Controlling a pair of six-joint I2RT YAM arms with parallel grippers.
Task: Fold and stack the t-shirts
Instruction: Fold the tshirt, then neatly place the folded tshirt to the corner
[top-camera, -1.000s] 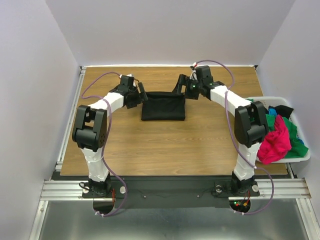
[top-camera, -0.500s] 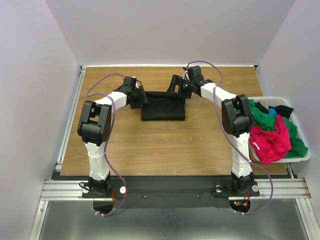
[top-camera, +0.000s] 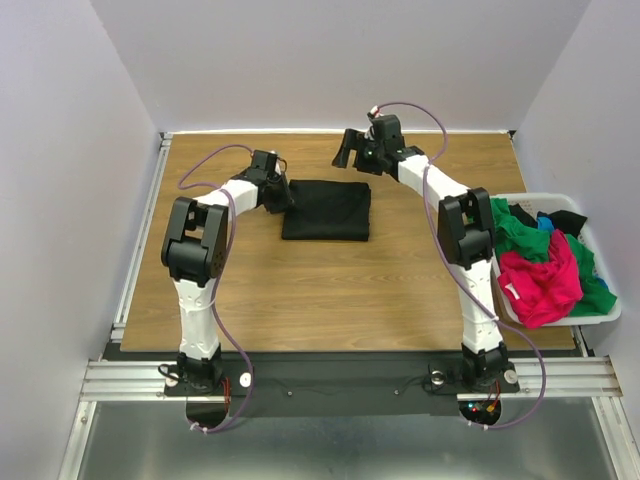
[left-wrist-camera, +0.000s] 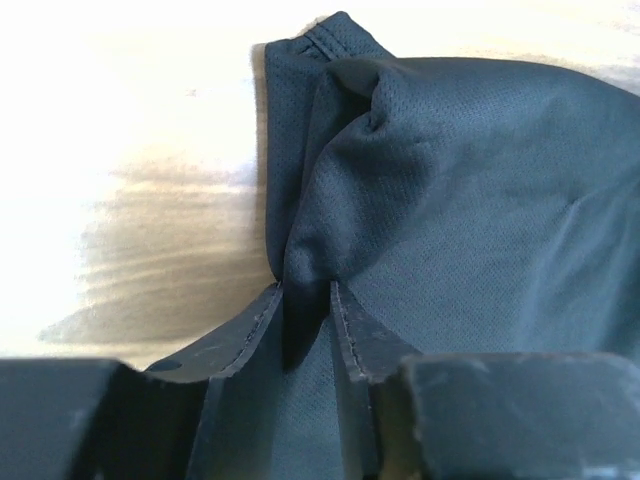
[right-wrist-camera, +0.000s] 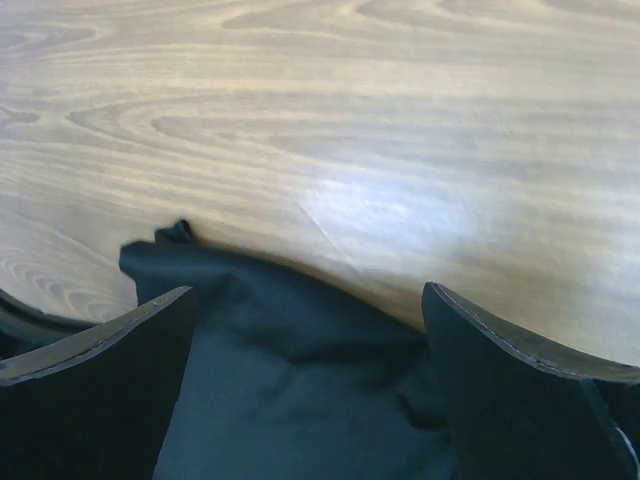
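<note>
A folded black t-shirt (top-camera: 326, 210) lies on the far middle of the wooden table (top-camera: 330, 290). At the shirt's left edge, my left gripper (top-camera: 285, 197) has its fingers pinched on a bunched ridge of the black cloth (left-wrist-camera: 460, 200), seen close up at the left gripper (left-wrist-camera: 305, 287). My right gripper (top-camera: 350, 155) hangs open behind the shirt's far right corner. Below the wide-apart right gripper (right-wrist-camera: 308, 290) the black cloth (right-wrist-camera: 290, 400) lies loose. Green (top-camera: 520, 235), magenta-pink (top-camera: 540, 280), blue (top-camera: 545, 222) and black (top-camera: 566, 219) t-shirts are heaped in the basket.
The white plastic basket (top-camera: 598, 314) stands at the table's right edge, beside the right arm's elbow. White walls close in the table at the back and on both sides. Purple cables loop above both forearms.
My left gripper has closed on the shirt's left edge. The right gripper, open throughout, has drawn back from the far right corner. The shirt's far edge now lies flat.
</note>
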